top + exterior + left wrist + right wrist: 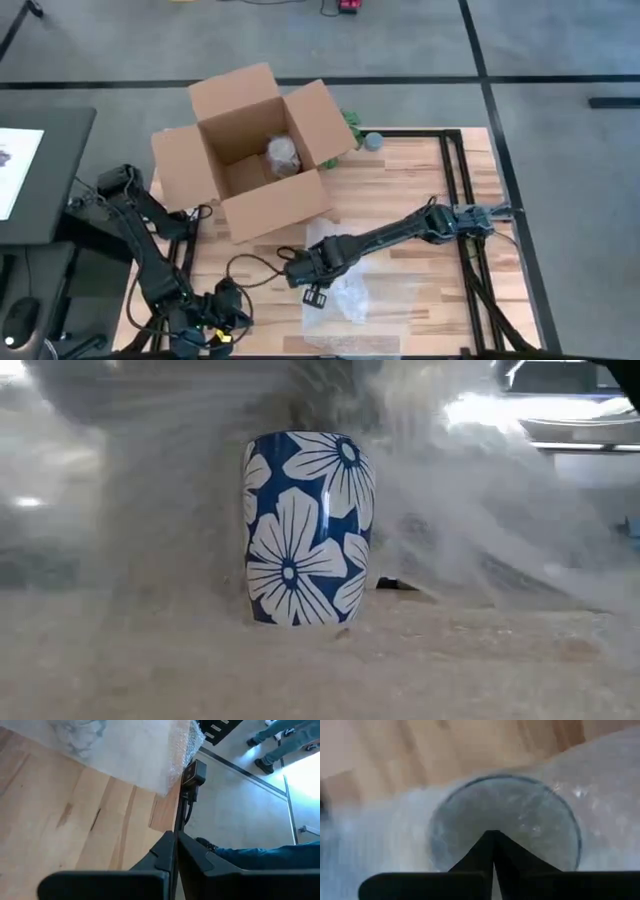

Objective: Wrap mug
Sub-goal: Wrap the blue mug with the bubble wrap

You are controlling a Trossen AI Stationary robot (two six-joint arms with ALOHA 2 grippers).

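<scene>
we see right hand (pixel 316 296) pressed together over mug (pixel 308 528) under bubble wrap (pixel 345 300); left hand (pixel 175 851) pressed together, near-left of surface (pixel 400 195).

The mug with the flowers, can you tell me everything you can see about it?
The mug is dark blue with big white flowers and looks shiny, like glazed ceramic. It stands upright on the wooden table, near its front edge. No handle shows. Cloudy bubble wrap is draped over and behind it, covering its round rim in the right wrist view. The right end effector, fingers shut, hovers just above that rim.
</scene>
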